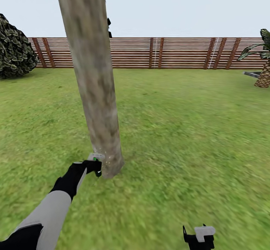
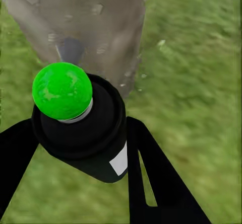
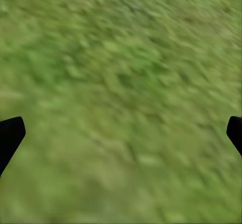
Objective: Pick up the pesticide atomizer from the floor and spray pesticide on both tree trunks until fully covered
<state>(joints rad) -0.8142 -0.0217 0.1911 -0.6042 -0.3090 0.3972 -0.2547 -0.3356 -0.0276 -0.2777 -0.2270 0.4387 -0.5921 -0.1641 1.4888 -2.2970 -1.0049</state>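
A: Head view. The tree trunk [image 1: 93, 81] rises from the lawn [image 1: 180, 130], its base at about seven o'clock from the middle of the picture. What is the left claw [image 1: 94, 166] doing?

B: It is low at the foot of the trunk, on the trunk's nine o'clock side, closed around the spray bottle [image 1: 96, 162]. The bottle sits just beside the bark; whether it touches is not clear.

A: And from the left wrist camera?

B: The bottle [image 2: 85, 133] is a black cylinder with a bright green ball on its top and a small white patch on its side. It is clamped between the two dark fingers [image 2: 161, 178] of the left claw [image 2: 80, 153]. The trunk [image 2: 85, 27] stands right ahead of it, with pale specks [image 2: 97, 8] scattered over the bark, and grass [image 2: 191, 83] beside it.

A: The right claw [image 1: 198, 237]?

B: Down at five o'clock in the head view, well apart from the trunk. Through its own camera the two black fingertips [image 3: 10, 136] sit at opposite edges with only grass [image 3: 121, 93] between them, so the right claw [image 3: 121, 136] is spread wide and holds nothing.

A: Background?

B: A slatted wooden fence [image 1: 157, 53] across the far side, a round dark bush [image 1: 13, 47] at ten o'clock, a palm-like plant [image 1: 262, 62] at two o'clock.
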